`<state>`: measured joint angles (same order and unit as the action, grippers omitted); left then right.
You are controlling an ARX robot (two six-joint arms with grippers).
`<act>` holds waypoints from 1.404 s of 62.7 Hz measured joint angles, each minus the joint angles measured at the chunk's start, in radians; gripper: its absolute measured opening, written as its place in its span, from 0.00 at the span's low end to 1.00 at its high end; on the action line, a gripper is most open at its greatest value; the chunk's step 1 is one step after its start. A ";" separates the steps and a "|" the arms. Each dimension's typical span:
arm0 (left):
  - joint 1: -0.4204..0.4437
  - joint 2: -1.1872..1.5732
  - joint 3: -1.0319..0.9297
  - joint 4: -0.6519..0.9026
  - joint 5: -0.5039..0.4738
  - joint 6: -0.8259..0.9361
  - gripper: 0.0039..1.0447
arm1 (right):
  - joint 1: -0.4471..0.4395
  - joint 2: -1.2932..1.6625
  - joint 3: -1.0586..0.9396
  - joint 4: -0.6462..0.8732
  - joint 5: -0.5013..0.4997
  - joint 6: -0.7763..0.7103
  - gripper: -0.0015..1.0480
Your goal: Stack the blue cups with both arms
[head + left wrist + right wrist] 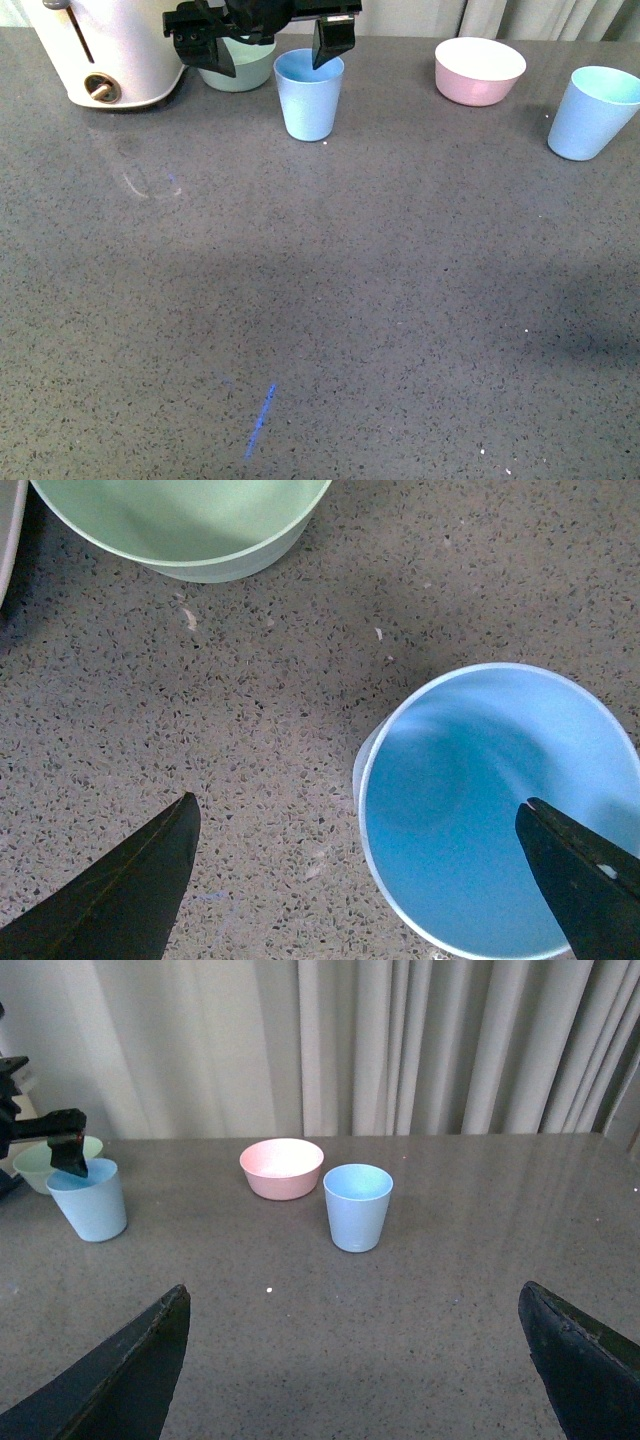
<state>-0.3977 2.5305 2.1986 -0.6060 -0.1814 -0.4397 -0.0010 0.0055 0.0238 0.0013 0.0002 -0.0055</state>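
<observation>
One blue cup (308,95) stands upright at the back centre of the table. My left gripper (272,48) hangs over it, open. In the left wrist view one finger (585,880) is above the mouth of the cup (495,810), the other finger (120,900) is outside it above bare table, and the gripper (357,802) holds nothing. The second blue cup (598,112) stands upright at the far right. In the right wrist view this cup (358,1207) is ahead of my open, empty right gripper (352,1290), well apart from it. The first cup (90,1200) shows at the far left of that view.
A green bowl (240,68) stands just left of the first cup, close to the left gripper. A white appliance (110,50) is at the back left. A pink bowl (479,70) sits between the two cups. Curtains hang behind the table.
</observation>
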 joint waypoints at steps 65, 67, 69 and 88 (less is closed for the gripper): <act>-0.035 0.068 0.153 -0.220 -0.006 -0.121 0.02 | 0.000 0.000 0.000 0.000 0.000 0.000 0.91; -0.041 0.050 0.133 -0.222 -0.002 -0.125 0.02 | 0.000 0.000 0.000 0.000 0.000 0.000 0.91; -0.047 0.030 0.108 -0.215 -0.001 -0.128 0.02 | 0.000 0.000 0.000 0.000 0.000 0.000 0.91; -0.119 -0.141 -0.108 -0.137 0.017 -0.158 0.02 | 0.000 0.000 0.000 0.000 0.000 0.000 0.91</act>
<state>-0.5163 2.3894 2.0907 -0.7429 -0.1642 -0.5980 -0.0010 0.0055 0.0238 0.0013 0.0002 -0.0055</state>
